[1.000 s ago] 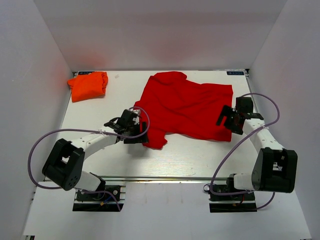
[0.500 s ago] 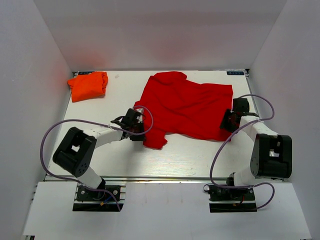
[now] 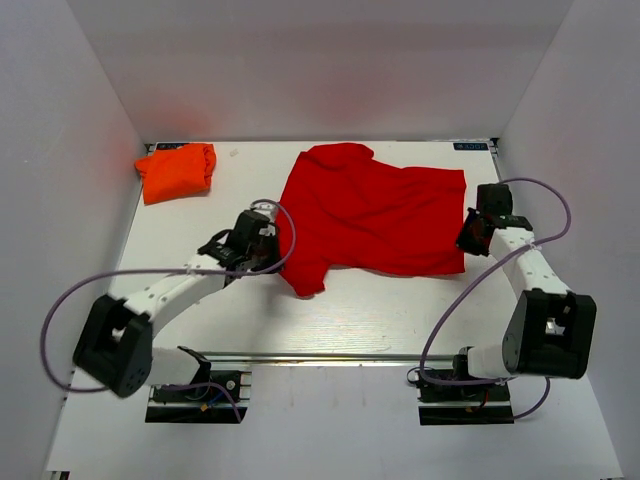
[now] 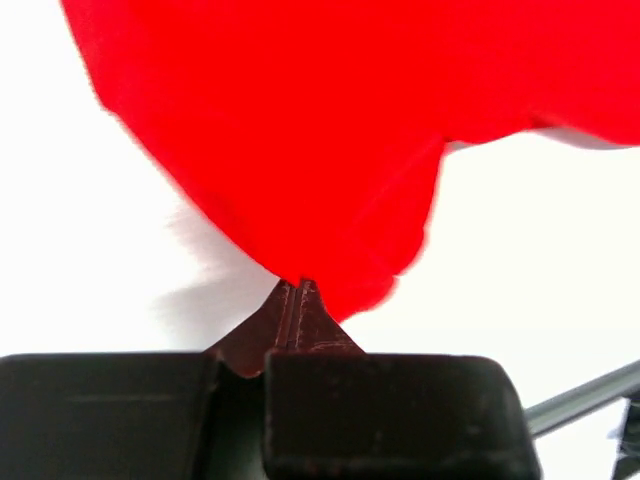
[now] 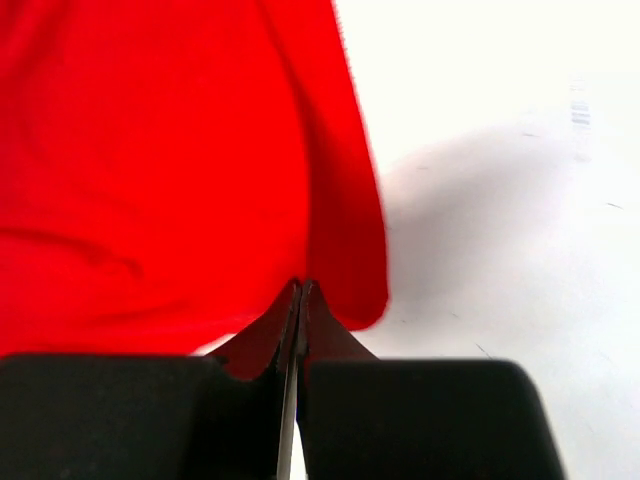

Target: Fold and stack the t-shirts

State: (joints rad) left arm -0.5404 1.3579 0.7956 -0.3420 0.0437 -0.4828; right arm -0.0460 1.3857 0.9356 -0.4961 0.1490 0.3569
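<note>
While the red t-shirt lies spread and somewhat rumpled across the middle of the surface, I have a pinch at each end of its near edge.

Left gripper: fingers pressed together, a bit of red cloth caught at the tips, at the near left corner by the sleeve.

Right gripper: fingers closed to a slit, the near right hem nipped between them. The wrist view shows the cloth edge curling just off the surface beside the tips.

Orange t-shirt: a compact bundle in the far left corner, well apart from both arms. From above I cannot tell whether it is neatly folded.

Step in hand, as I judge it: straightening the red one before folding. Grips are taken and the cloth is barely raised. Stacking is not yet begun.

Next move calls for drawing the near edge toward me and laying it down flat, the shirt still spread.

Risk: both holds are thin, at the very tips. An uneven pull could slip one corner or skew the cloth.
</note>
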